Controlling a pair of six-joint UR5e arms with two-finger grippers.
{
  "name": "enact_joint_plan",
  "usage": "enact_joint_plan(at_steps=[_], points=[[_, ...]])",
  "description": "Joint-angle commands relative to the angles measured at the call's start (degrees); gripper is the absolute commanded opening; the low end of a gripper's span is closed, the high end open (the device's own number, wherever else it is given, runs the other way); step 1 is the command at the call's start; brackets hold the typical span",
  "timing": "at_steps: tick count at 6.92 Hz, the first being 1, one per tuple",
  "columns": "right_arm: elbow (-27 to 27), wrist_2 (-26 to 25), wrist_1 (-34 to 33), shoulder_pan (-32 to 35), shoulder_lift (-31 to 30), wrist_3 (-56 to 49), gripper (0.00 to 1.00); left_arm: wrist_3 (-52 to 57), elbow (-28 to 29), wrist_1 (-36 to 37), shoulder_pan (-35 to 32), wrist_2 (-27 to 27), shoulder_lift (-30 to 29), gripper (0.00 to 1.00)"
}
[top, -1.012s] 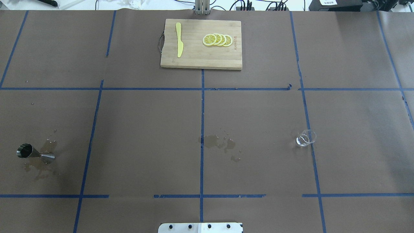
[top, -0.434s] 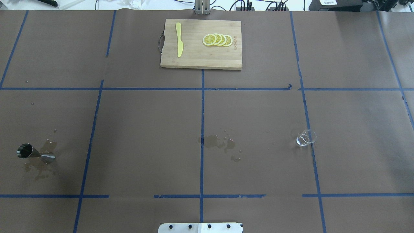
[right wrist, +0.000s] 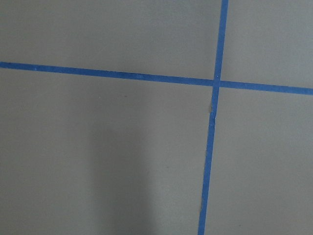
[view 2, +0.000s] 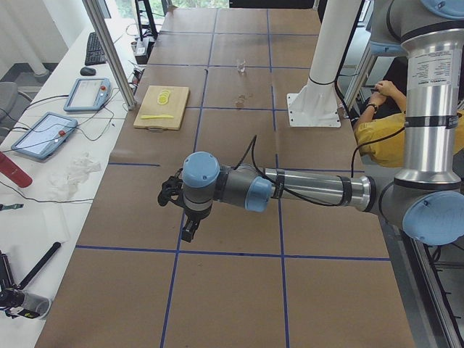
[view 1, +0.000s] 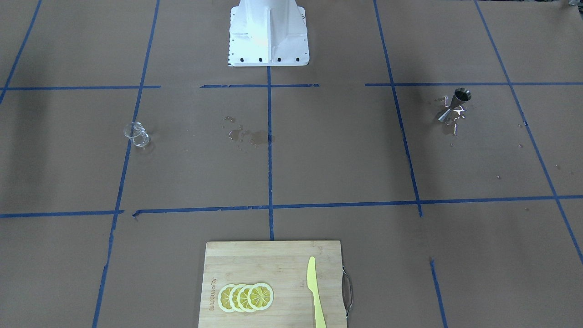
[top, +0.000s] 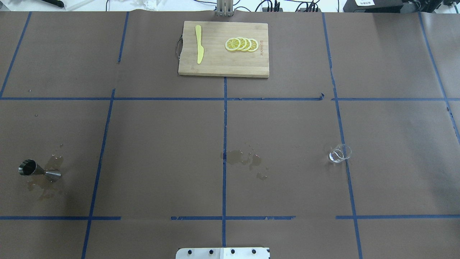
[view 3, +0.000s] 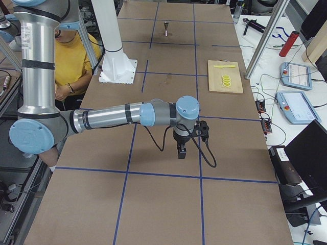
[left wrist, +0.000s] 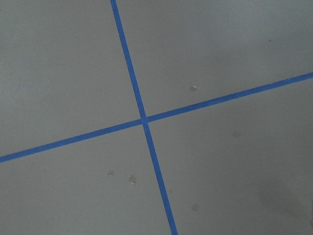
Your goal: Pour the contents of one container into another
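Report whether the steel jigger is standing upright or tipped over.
Upright. The steel jigger rests on one cone with its open mouth on top, and the exterior right view shows it standing vertically.

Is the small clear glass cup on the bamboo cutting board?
No, the small clear glass cup sits on the brown table cover, far from the bamboo cutting board.
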Motion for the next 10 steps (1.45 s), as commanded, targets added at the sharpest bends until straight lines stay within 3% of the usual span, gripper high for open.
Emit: enact_joint_plan(at_steps=[1,5,7,10], points=[[0.9,0.2,0.0,0.0,0.8,-0.7,1.00,0.4,0.4,-0.4,0.0,0.0,0.0,1.00],[0.9,-0.1,-0.7,0.0,2.3,-0.8,1.00,0.3,0.5,0.3,0.3,1.1,1.6,1.00],[0.9,-0.3,-0.8,0.0,1.8,-0.8,1.00,0.3,-2.4,11.8,0.4,1.9,1.2,1.00],[0.1,-1.1,-1.0,-1.0,1.6,-3.3,1.00,0.4,-3.5,14.0,0.4,1.7,3.0,1.00]])
